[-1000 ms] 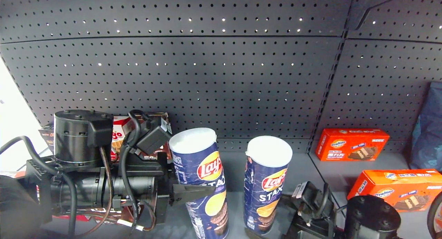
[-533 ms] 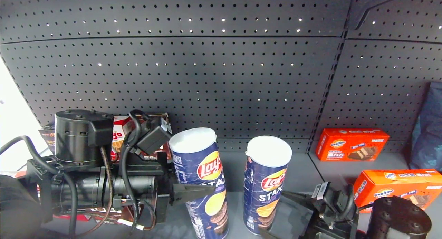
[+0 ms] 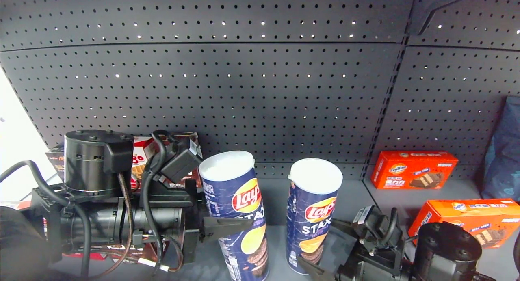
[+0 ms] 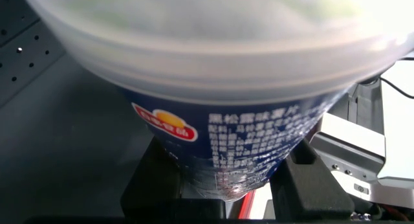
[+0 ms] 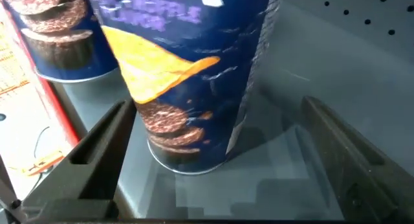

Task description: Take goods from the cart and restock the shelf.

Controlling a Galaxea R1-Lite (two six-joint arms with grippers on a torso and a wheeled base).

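Where chip cans [image 3: 315,216] stand, grey shelf [image 3: 276,199], pegboard [image 3: 243,98] behind

A dark perforated back panel [image 3: 260,90] spans the upper frame, with pinpoints of light in some holes. A slotted upright [image 3: 391,98] runs down it at right of centre. At centre right an orange box [image 3: 414,169] lies flat on the shelf [image 3: 459,187], against the panel. A second orange box [image 3: 471,218] lies at lower right, set at an angle. A blue bag [image 3: 503,151] shows at the right edge. At middle left stand red, white and brown snack boxes [image 3: 140,151], partly hidden.
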